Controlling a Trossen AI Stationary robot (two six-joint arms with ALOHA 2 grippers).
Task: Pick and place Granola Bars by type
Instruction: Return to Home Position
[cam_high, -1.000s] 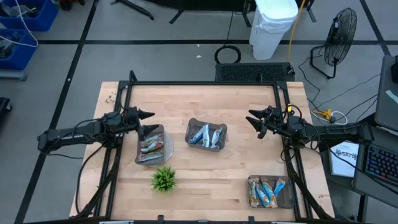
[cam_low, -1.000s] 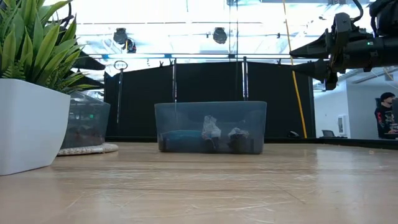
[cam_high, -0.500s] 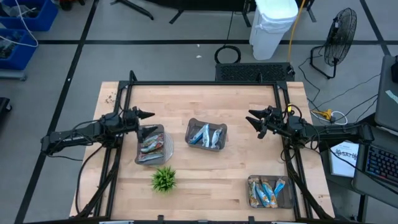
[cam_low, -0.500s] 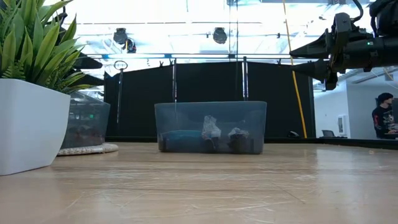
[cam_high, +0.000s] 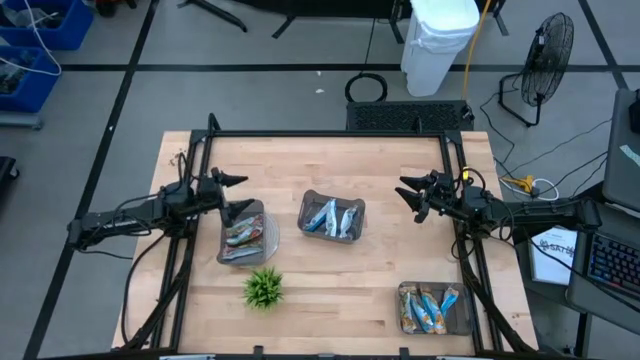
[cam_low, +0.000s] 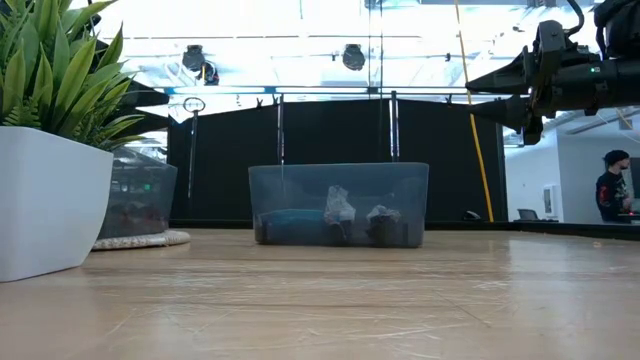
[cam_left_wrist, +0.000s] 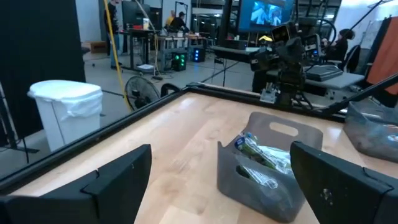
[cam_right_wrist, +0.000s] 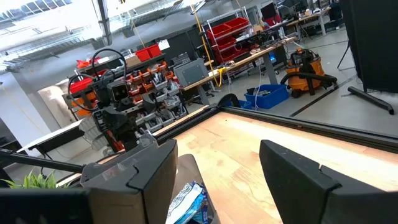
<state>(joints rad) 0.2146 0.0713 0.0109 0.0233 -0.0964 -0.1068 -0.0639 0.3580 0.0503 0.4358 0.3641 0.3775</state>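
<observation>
Showing the table from its left side to its right. Left gripper (cam_high: 237, 192): held above the far rim of the left tray (cam_high: 261, 232), fingers spread wide with nothing between them, pointing toward the table's middle. The Granola Bars (cam_high: 240, 236) nearest to it lie in that tray, below the fingertips and just to their near side. Their wrappers look silver and reddish, and their long axes run roughly across the table, somewhat slanted. A small plant (cam_high: 263, 288) stands just in front of this tray.

Middle tray (cam_high: 318, 196): blue-wrapped bars, long axes mostly far-to-near, lying between the two grippers and apart from both.

Right gripper (cam_high: 402, 188): in the air off that tray's right side, fingers parted and empty, pointing toward the middle.

Near-right tray (cam_high: 403, 290): blue-and-orange bars at the near right corner, well apart from both grippers, on the right arm's side.

No bar shows loose on the table (cam_high: 330, 160), so the sorting appears complete and the coming move is judged a retreat, not a grasp. It turns on the left gripper's place over its tray. A withdrawal leftward along the arm's own line leads away from rim and bars alike.
</observation>
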